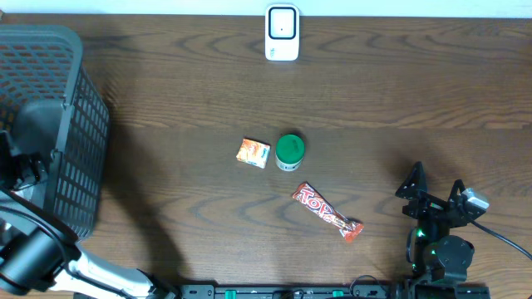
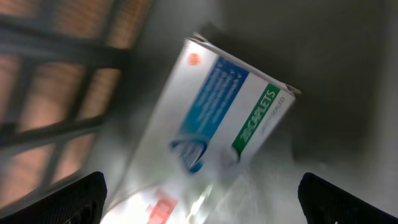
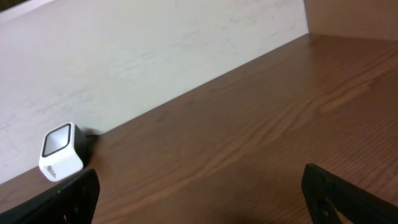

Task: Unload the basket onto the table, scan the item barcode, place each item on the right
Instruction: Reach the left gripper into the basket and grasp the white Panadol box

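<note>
The caplets box lay tilted inside the basket, under the released left pincer. It should straddle the box's narrow sides squarely before clenching. The right pincer, also released, sat well apart from the scanner.

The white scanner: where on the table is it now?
In the overhead view the white scanner stands at the far edge of the table, near the middle, straight beyond the green-lidded jar, well apart from it.
</note>
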### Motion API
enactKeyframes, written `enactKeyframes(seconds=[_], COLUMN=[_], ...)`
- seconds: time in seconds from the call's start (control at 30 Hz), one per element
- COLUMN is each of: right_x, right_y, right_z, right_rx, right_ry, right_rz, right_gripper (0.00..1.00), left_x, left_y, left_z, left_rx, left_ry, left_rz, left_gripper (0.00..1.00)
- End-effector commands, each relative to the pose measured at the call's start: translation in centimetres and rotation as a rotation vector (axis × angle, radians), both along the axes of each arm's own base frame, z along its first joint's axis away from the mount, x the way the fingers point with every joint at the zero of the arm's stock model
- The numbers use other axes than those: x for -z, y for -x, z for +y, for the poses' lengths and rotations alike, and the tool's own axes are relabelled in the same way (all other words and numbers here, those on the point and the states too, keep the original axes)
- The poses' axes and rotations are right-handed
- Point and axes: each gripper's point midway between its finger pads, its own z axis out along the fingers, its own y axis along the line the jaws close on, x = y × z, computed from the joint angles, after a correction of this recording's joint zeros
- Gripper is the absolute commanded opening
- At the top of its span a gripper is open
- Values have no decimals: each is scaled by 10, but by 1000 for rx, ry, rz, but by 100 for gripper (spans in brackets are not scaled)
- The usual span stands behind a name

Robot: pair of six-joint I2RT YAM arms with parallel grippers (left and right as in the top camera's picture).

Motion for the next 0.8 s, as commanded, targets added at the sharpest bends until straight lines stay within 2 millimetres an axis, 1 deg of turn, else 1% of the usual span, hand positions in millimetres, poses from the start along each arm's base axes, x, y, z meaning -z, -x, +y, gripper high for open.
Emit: enactKeyframes(seconds=[0.0, 0.13, 0.23, 0.33, 0.37, 0.4, 0.47, 0.57, 0.67, 0.77], right_x=[0, 0, 0, 0, 0, 0, 0, 0, 0, 0], right_y=[0, 0, 0, 0, 0, 0, 0, 0, 0, 0], right_z=[0, 0, 0, 0, 0, 0, 0, 0, 0, 0], right_rx=[2, 2, 2, 2, 2, 2, 2, 2, 2, 2], right_ry=[-8, -8, -8, -8, -8, -8, -8, -8, -8, -8], right_rz=[-5, -5, -5, -5, -5, -5, -5, -5, -5, -5], right_gripper=[99, 99, 99, 99, 99, 99, 99, 99, 99, 99], left_x=[29, 48, 56, 57, 57, 57, 57, 58, 58, 58], left_y=[1, 3, 2, 2, 2, 2, 2, 3, 4, 2], left_z=[-7, -8, -7, -7, -7, -7, -8, -10, -11, -12], left_rx=[50, 51, 51, 51, 51, 51, 51, 38, -1, -62], left_ry=[57, 83, 90, 91, 91, 91, 94, 103, 115, 133], left_rz=[37, 58, 61, 62, 61, 62, 64, 66, 62, 41], left_gripper=[98, 98, 98, 98, 93, 82, 73, 65, 51, 50])
